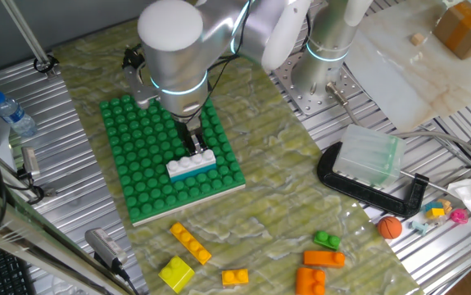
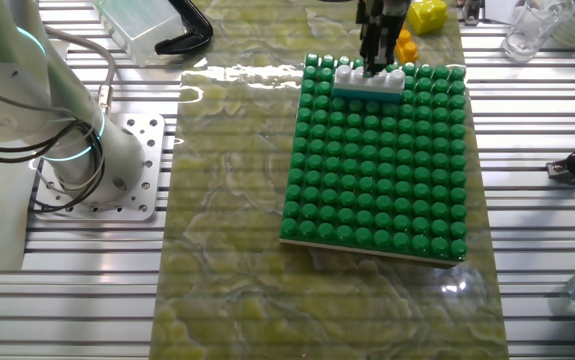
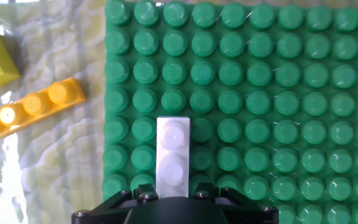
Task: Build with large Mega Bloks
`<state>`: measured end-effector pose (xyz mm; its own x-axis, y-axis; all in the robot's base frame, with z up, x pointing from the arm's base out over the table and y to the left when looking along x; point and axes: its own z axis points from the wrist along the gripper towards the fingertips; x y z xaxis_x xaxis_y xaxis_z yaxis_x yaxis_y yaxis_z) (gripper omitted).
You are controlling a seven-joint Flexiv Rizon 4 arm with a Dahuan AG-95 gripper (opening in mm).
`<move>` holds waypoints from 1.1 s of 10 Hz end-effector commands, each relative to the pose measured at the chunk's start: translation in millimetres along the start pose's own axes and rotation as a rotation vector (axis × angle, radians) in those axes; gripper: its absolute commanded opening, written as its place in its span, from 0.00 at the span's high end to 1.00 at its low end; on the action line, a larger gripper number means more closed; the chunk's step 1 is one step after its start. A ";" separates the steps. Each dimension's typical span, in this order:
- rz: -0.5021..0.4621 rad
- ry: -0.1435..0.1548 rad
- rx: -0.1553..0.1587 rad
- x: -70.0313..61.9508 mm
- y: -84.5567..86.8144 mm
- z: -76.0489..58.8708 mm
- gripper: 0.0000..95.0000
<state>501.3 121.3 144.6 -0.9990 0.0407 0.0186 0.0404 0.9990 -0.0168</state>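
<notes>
Hand view shows my gripper (image 3: 174,198) right over a white brick (image 3: 173,158), two of its studs visible in front of my housing, on the green baseplate (image 3: 278,93). From one fixed view, that white brick (image 1: 191,161) sits on top of a teal brick (image 1: 196,170), and the pair stands on the baseplate (image 1: 141,147) close to the edge that faces the loose bricks. My fingers come straight down onto the white brick, but I cannot tell whether they are clamped on it or merely beside it. The other fixed view has the same stack (image 2: 369,80) in the baseplate's far rows, with my gripper (image 2: 376,62) above it.

Off the baseplate, on the mottled green mat (image 1: 276,205), lie a long yellow brick (image 1: 191,242) and a square yellow brick (image 1: 176,273) near the baseplate's corner, then a short orange-yellow brick (image 1: 235,278). Further along the mat's edge are a small green brick (image 1: 328,241), a long orange brick (image 1: 323,259) and another orange brick (image 1: 310,281). An orange ball (image 1: 390,227) rests beside a black clamp (image 1: 366,190).
</notes>
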 end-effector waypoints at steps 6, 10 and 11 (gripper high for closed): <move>-0.008 0.005 0.013 -9.0 8.8 20.8 1.00; -0.008 0.039 0.013 -13.1 10.7 30.5 1.00; -0.008 0.042 0.014 -13.9 14.6 36.3 1.00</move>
<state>515.1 134.7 128.1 -0.9968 0.0350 0.0718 0.0327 0.9989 -0.0327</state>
